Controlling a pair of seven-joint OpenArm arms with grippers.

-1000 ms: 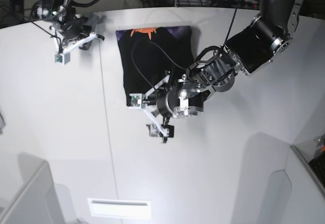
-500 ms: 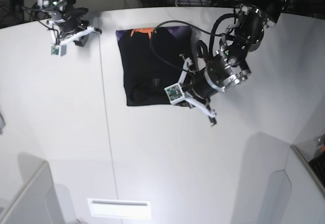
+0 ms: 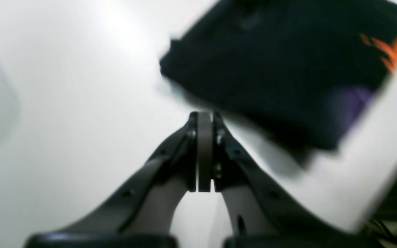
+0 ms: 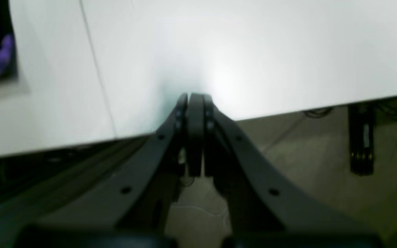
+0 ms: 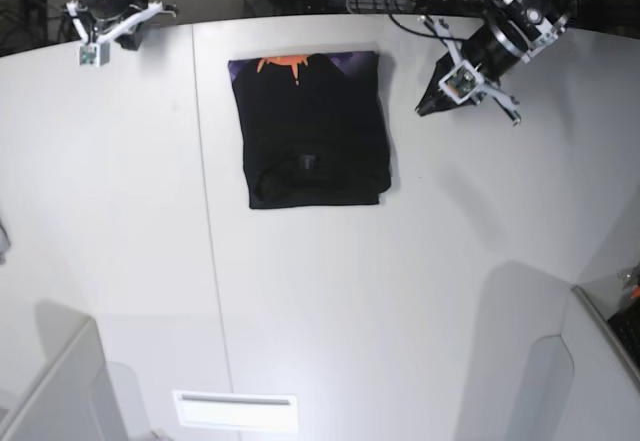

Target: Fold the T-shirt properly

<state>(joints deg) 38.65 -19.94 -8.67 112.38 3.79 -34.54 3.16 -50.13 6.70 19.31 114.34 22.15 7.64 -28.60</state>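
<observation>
The T-shirt (image 5: pixel 312 129) lies on the white table (image 5: pixel 400 291) as a compact, nearly square black packet, toward the far middle of the surface, with a strip of its orange and purple print showing along the far edge. Its sides look straight and its layers stacked (a small bump sits near the middle of the top layer).

A second ago the left gripper (image 5: pixel 432 103) was low over the near edge of the packet with its fingers spread; half a second ago it was lifting off to the side. Now it hangs off to one side of the shirt, clear of the cloth, and the left wrist view shows its fingers (image 3: pixel 204 151) pressed together on nothing, the shirt just beyond them. The right gripper (image 5: pixel 92 49) has drawn farther back to the table's far corner, well apart from the shirt, its fingers (image 4: pixel 195 134) likewise pressed together and empty.

Both arms backing away from a tidy packet suggests the last fold is laid and the task is essentially finished.
</observation>
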